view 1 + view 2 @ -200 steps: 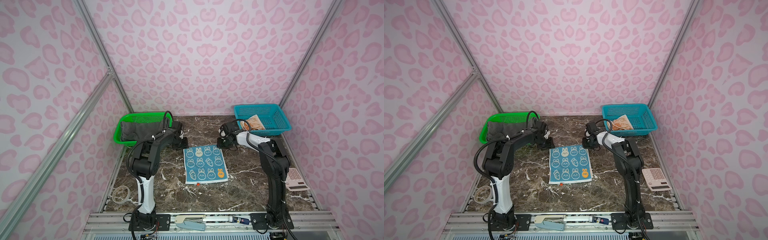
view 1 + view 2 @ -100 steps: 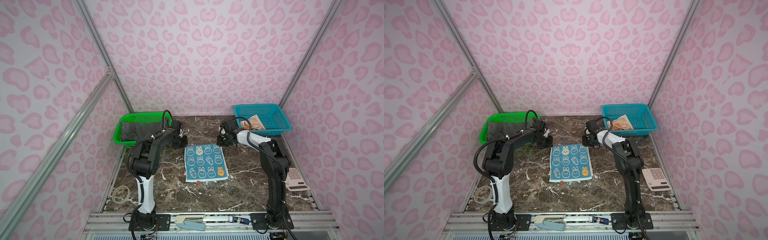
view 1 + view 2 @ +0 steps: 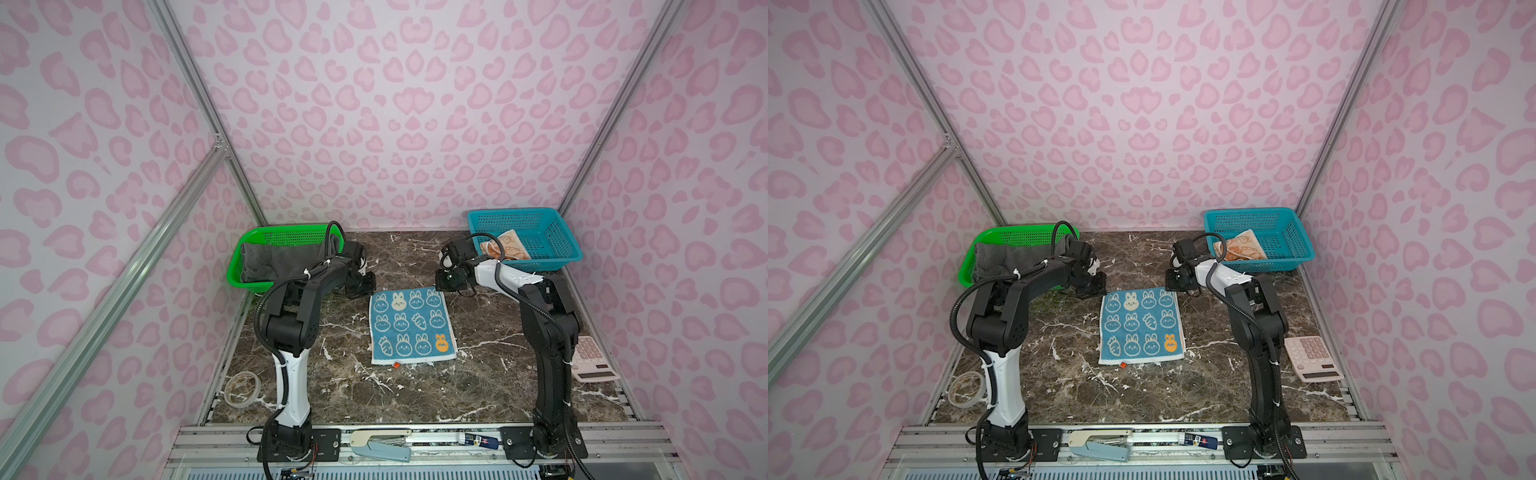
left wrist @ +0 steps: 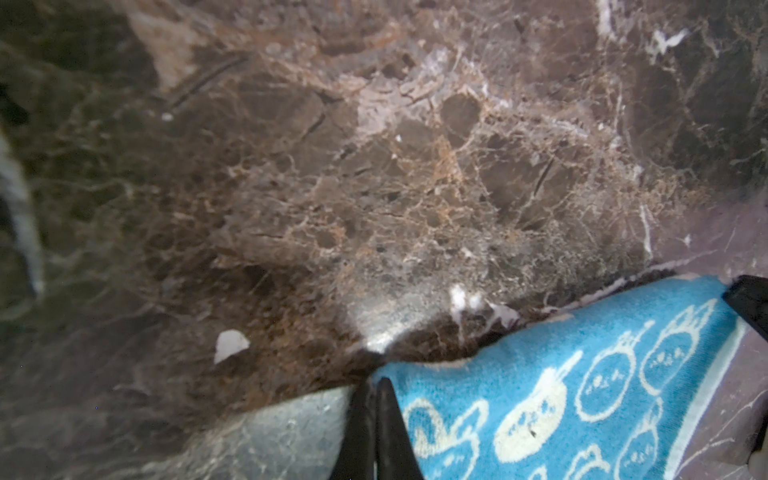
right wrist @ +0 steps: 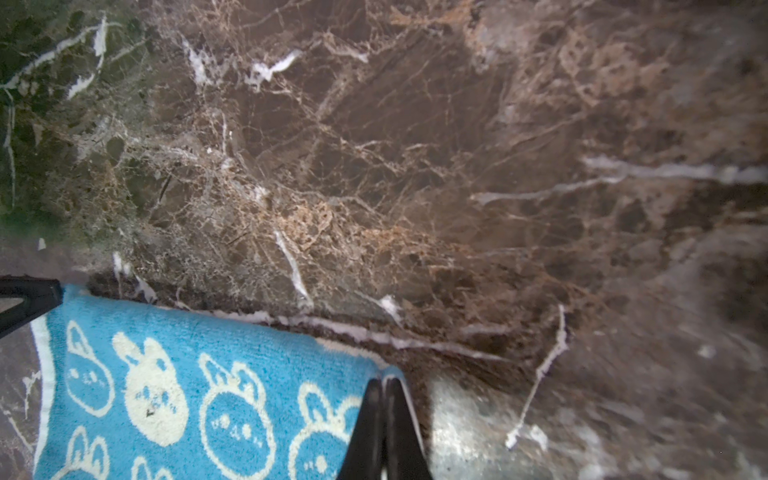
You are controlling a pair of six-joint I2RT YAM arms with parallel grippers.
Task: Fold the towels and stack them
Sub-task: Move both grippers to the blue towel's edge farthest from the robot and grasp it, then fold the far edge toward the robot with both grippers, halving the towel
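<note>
My left hand (image 3: 369, 288) is down at the far left corner of the blue towel (image 3: 409, 328), and my right hand (image 3: 441, 286) is at its far right corner. In the left wrist view my left fingers (image 4: 388, 419) are pressed together on that corner, with the cloth edge raised a little off the counter (image 4: 374, 166) just beside them. In the right wrist view my right fingers (image 5: 401, 424) are closed the same way, pinching the other far corner of the rabbit-patterned cloth.

In both top views the rest of the blue towel lies flat and unfolded, face up, in the middle of the counter between my two arms. The dark-grey towel (image 3: 270, 259) is bunched in the green basket (image 3: 286, 230) at the far left. The orange-cream towel (image 3: 506, 246) lies in the teal basket (image 3: 555, 245) at the far right. Both are well apart from the blue one. A pink calculator (image 3: 592, 359) sits at the right edge, and a roll of tape (image 3: 242, 388) lies near the left edge.
</note>
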